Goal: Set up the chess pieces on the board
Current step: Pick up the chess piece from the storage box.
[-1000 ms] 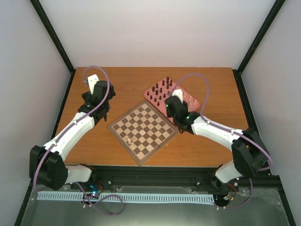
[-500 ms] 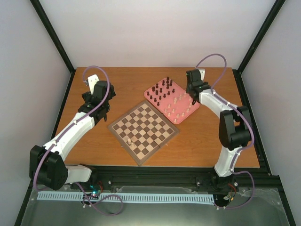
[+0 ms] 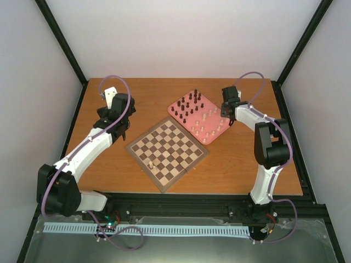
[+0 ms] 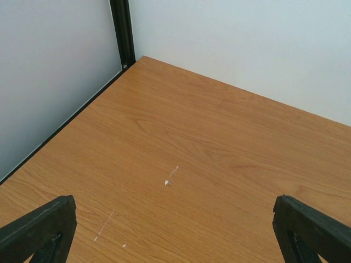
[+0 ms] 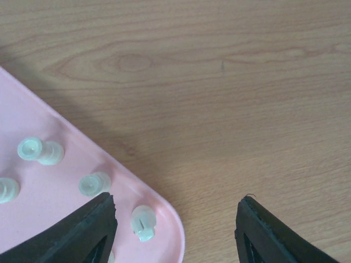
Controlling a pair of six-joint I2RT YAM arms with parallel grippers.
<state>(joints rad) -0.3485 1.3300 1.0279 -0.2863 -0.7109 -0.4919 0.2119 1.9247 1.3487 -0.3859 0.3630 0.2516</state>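
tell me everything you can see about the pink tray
The pink tray is flat, rectangular and plastic-looking, with rounded corners and a low raised rim. It lies turned like a diamond on the wooden table, close beside the far right edge of the board. Dark pieces stand on its far half and cream pieces on its near half. The right gripper hovers over one rounded corner, jaws open.

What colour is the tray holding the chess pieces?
The rounded rectangular tray is pink, clearest in right wrist view.
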